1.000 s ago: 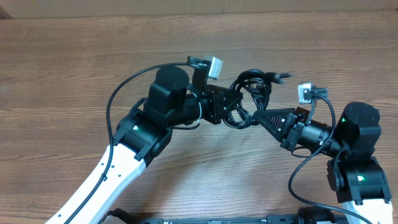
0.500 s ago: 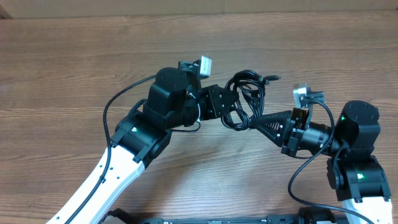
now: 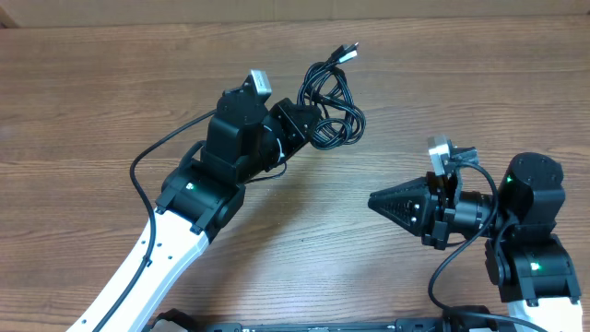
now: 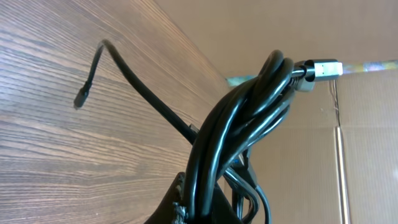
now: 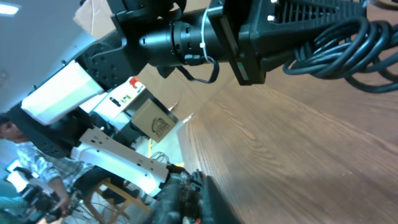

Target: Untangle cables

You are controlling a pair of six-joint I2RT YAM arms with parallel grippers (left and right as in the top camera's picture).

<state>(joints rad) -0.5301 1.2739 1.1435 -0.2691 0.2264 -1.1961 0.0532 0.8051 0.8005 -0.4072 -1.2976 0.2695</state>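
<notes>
The cables (image 3: 334, 101) are a tangled bundle of thin black cords with a silvery plug end (image 3: 348, 51) sticking up at the far side. My left gripper (image 3: 300, 123) is shut on the bundle and holds it above the table. In the left wrist view the cords (image 4: 242, 124) rise from between the jaws (image 4: 202, 208), with a silvery plug (image 4: 320, 67) at the top and one loose end (image 4: 81, 99) hanging over the wood. My right gripper (image 3: 380, 203) is slightly open and empty, apart from the bundle, to its lower right. The right wrist view shows the bundle (image 5: 348, 53) held by the left gripper.
The wooden table (image 3: 101, 101) spreads all around. The left arm's thick black wire (image 3: 152, 157) loops beside its white link. A cardboard wall (image 4: 311, 168) stands beyond the table's far edge.
My left gripper has moved the bundle to the far left. My right gripper has let go of the cords and drawn back to the lower right.
</notes>
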